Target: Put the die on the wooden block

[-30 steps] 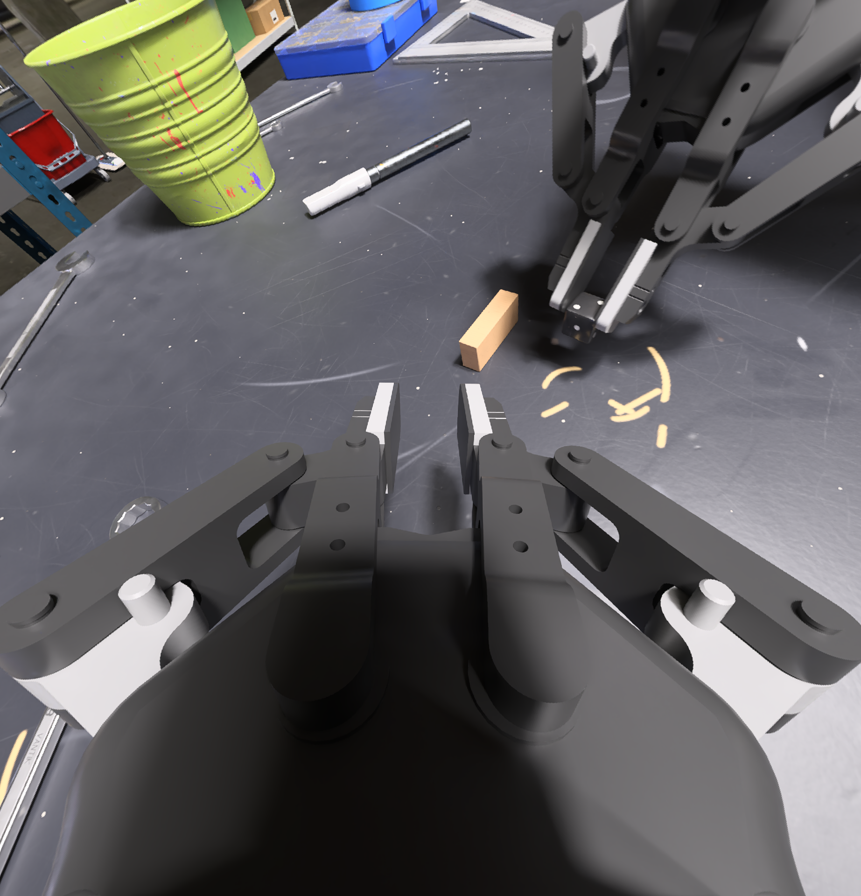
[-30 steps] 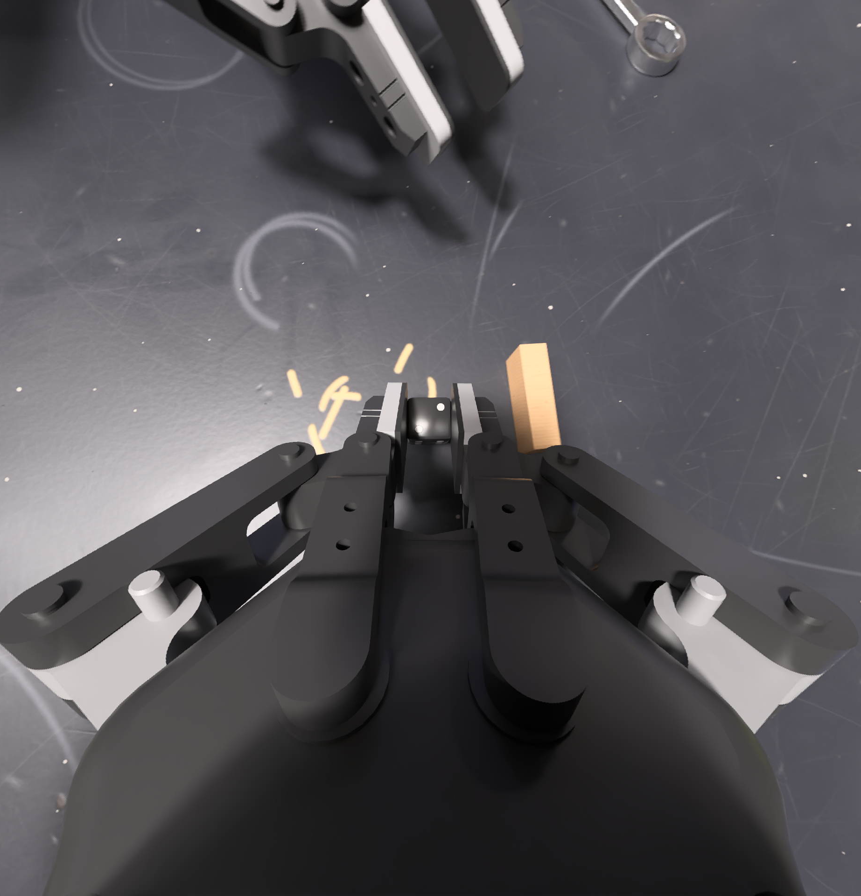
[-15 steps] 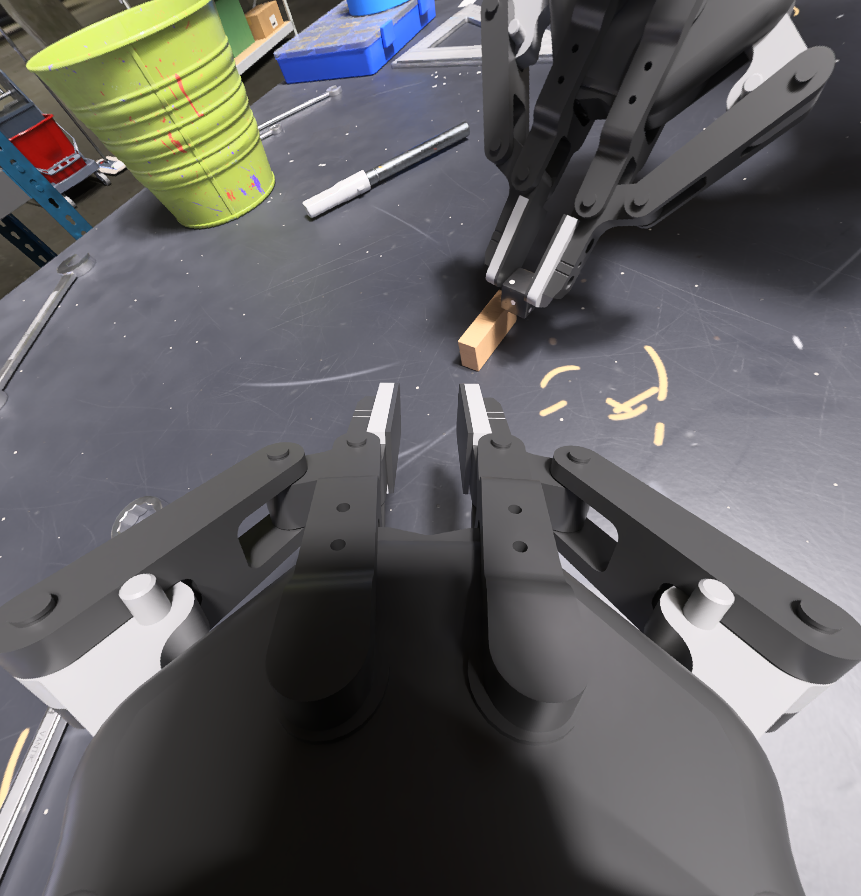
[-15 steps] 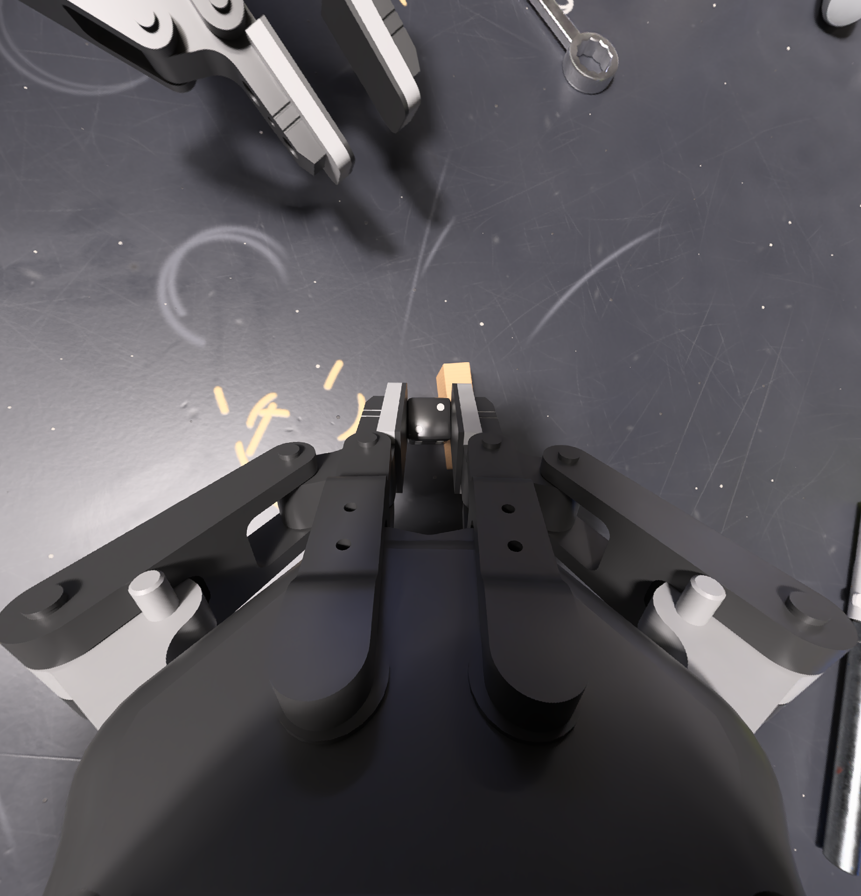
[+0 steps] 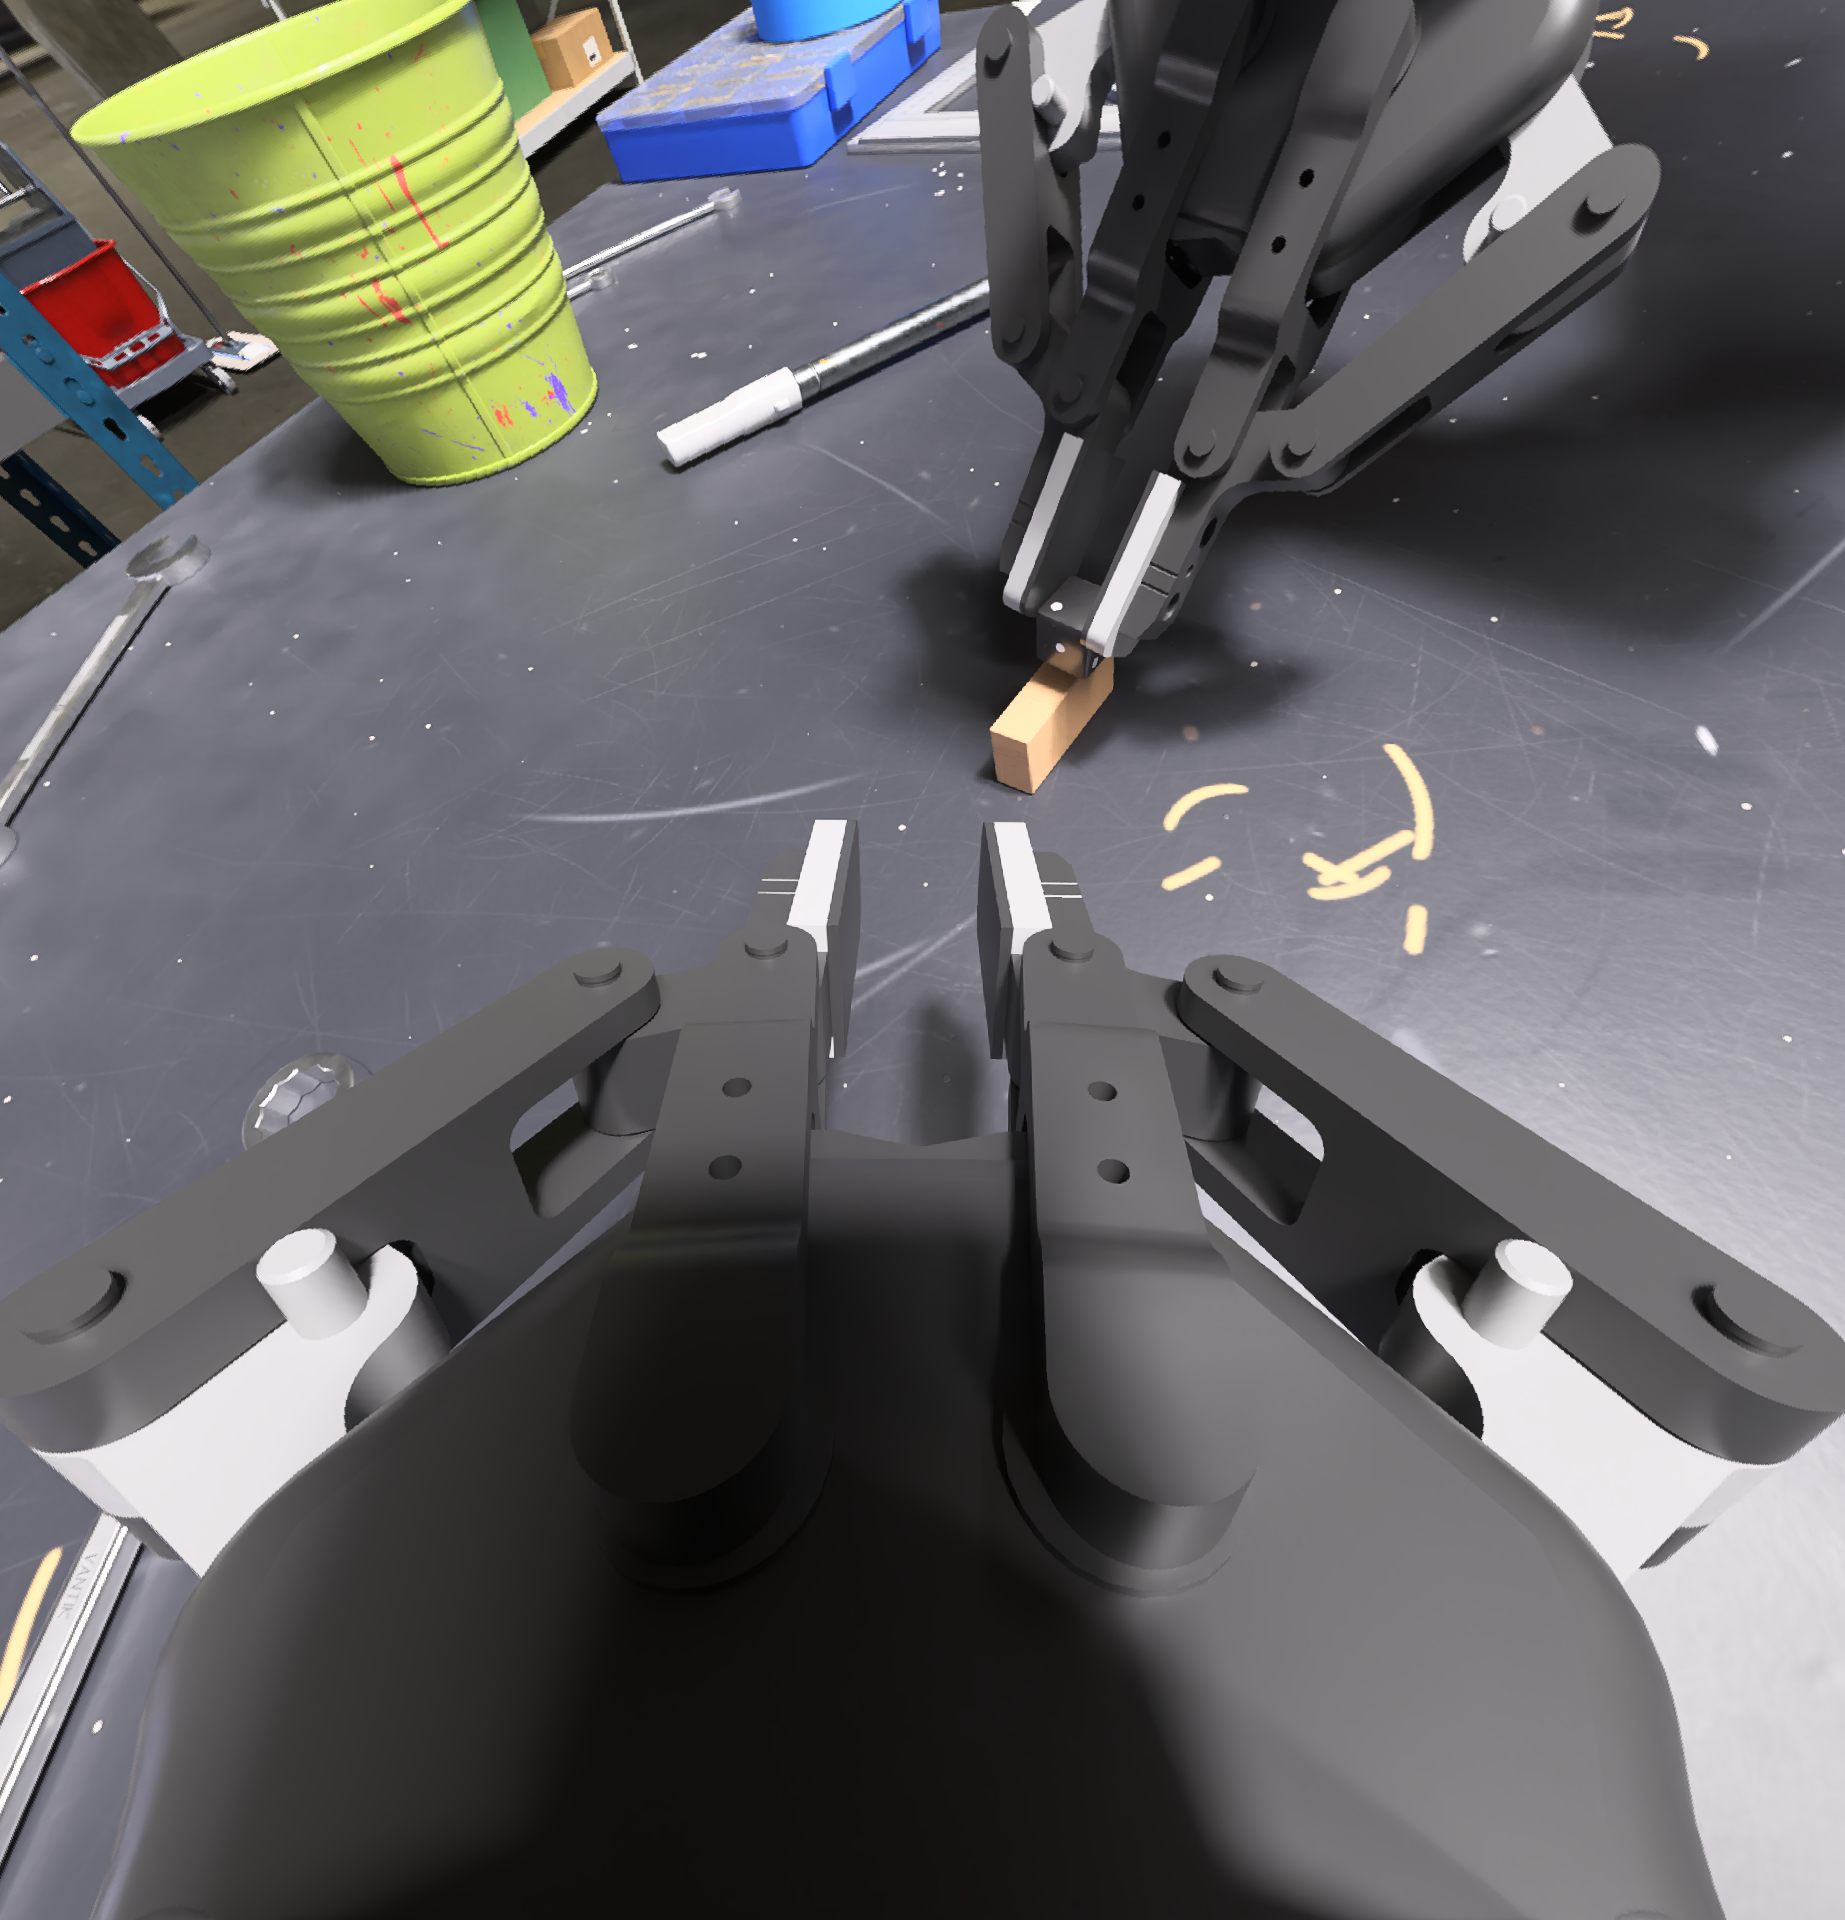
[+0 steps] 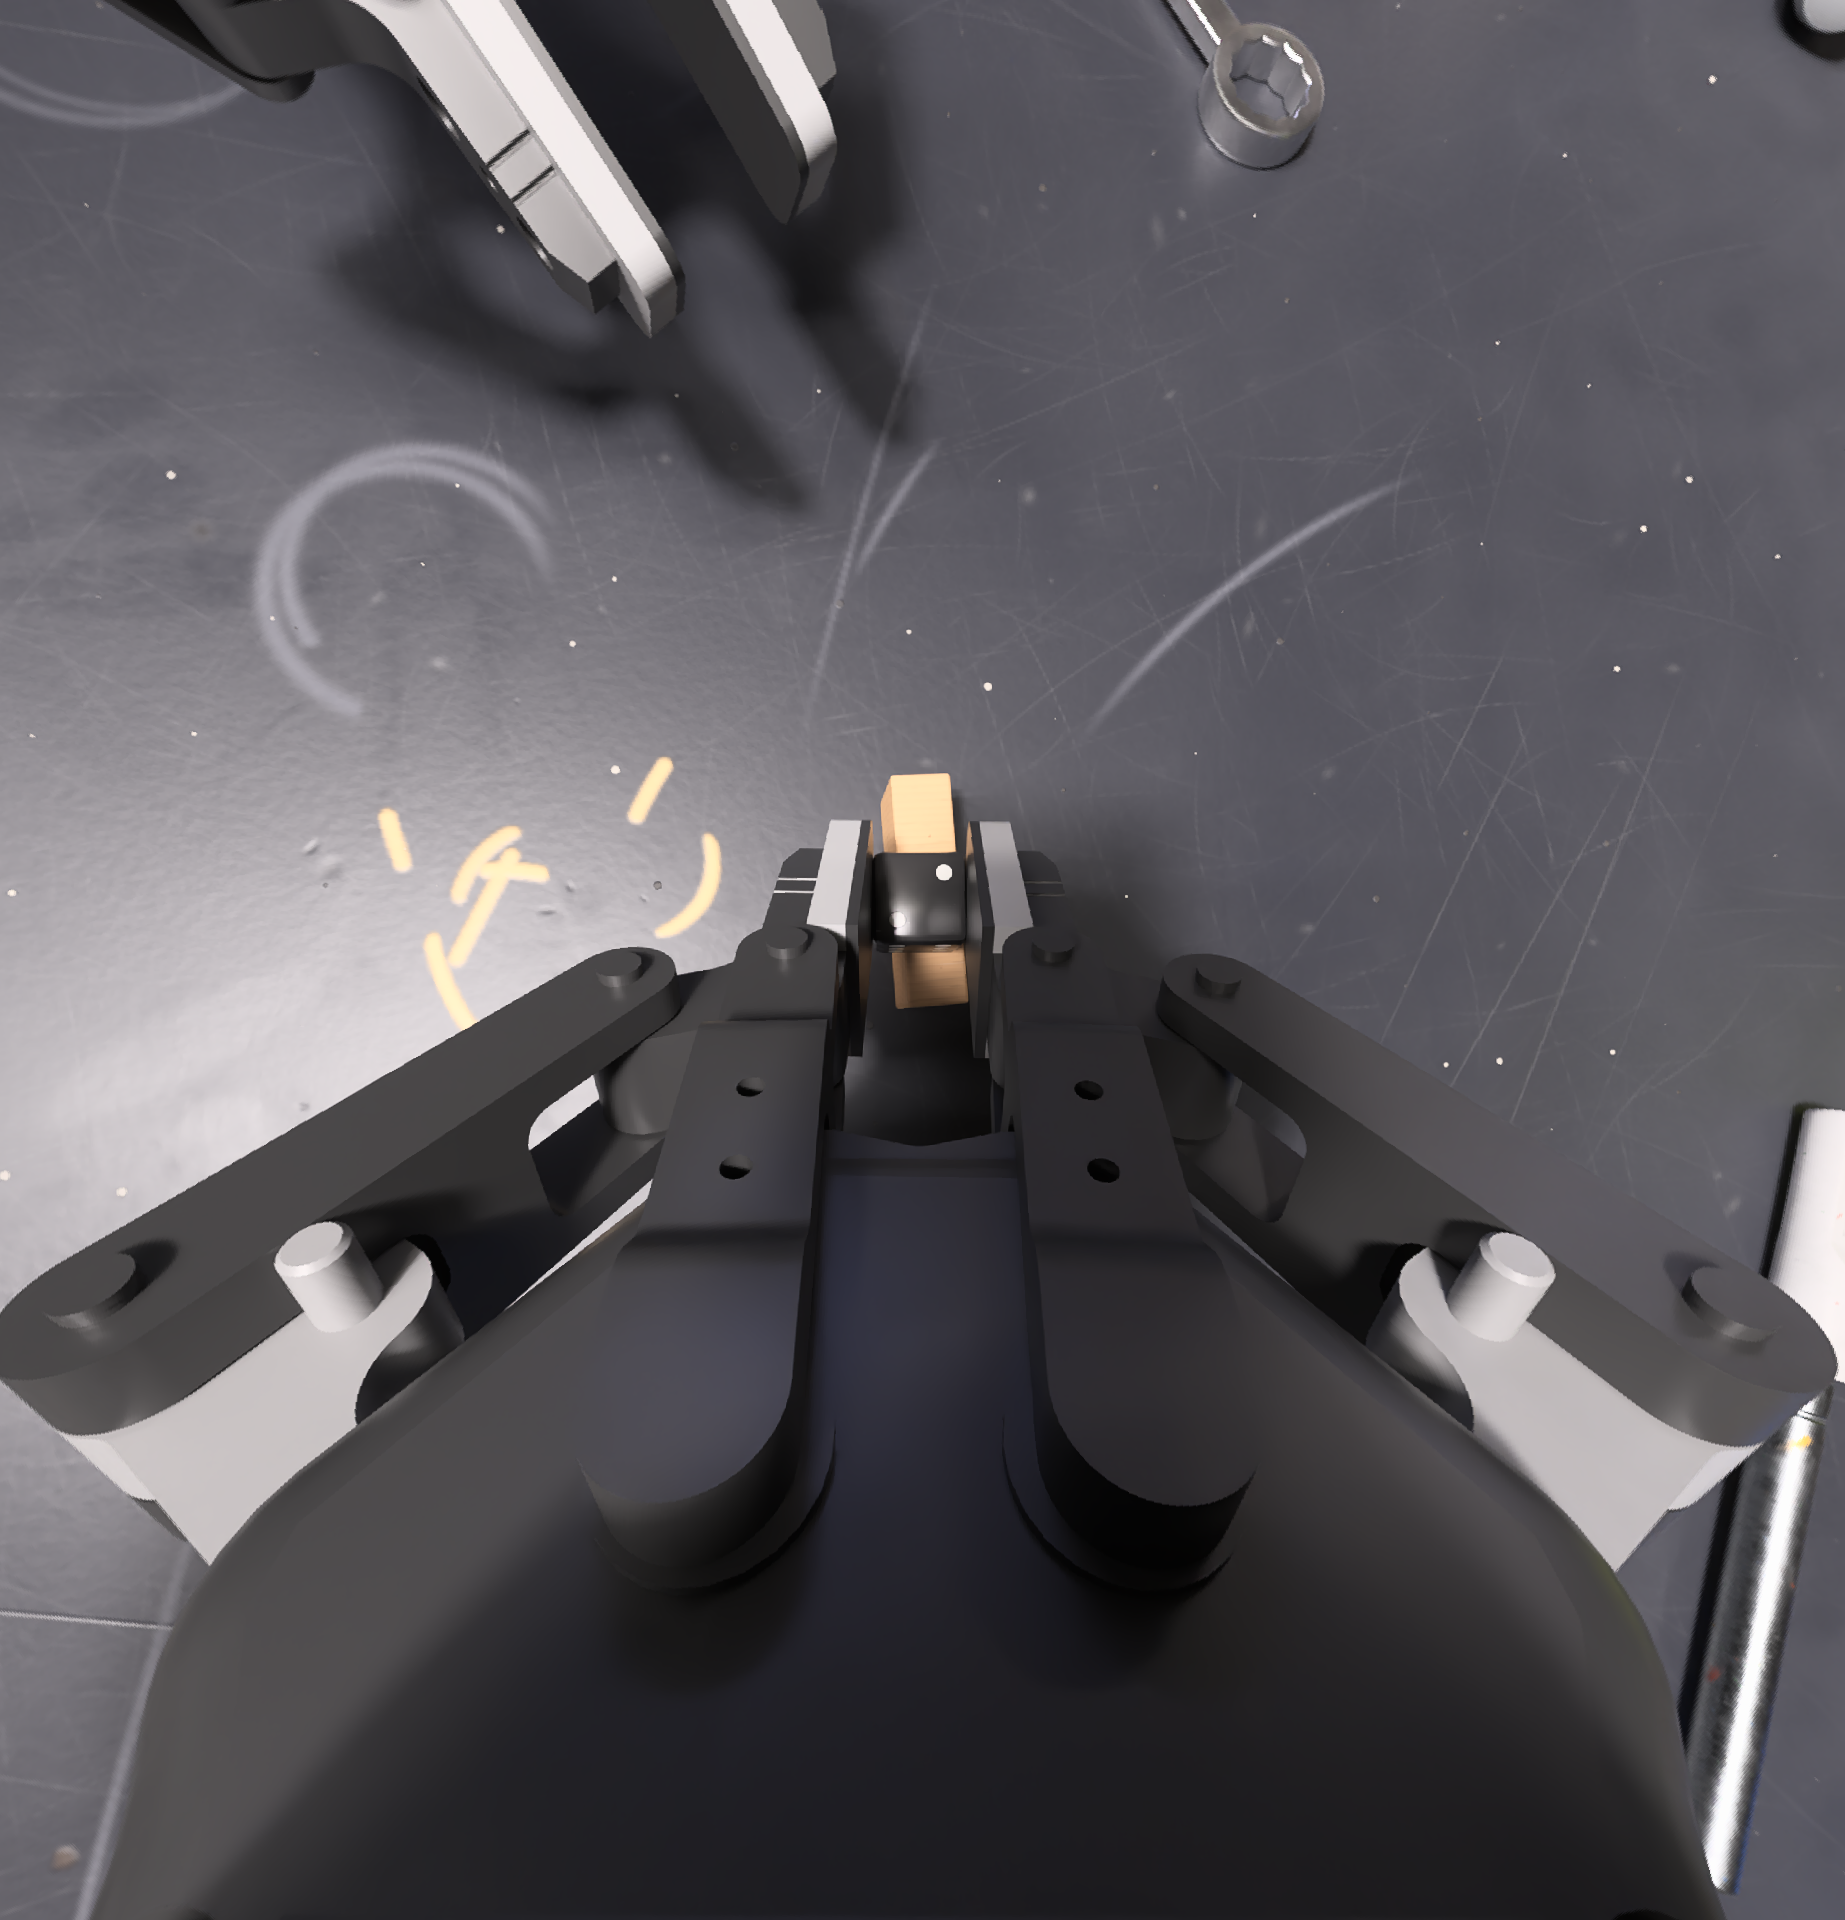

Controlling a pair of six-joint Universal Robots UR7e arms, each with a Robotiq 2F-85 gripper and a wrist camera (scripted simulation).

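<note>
The right gripper (image 6: 918,899) is squeezing a little black die (image 6: 920,899) between its fingers, and it's hanging right over the wooden block (image 6: 918,816), which is poking out past the tips and also showing just under the die. Can't tell if they're touching. The other gripper (image 6: 705,239) is sitting open at the top. A wrench (image 6: 1256,88) is lying top right, and a white-handled tool (image 6: 1770,1496) is lying along the right edge of the scratched dark table (image 6: 1417,623).
</note>
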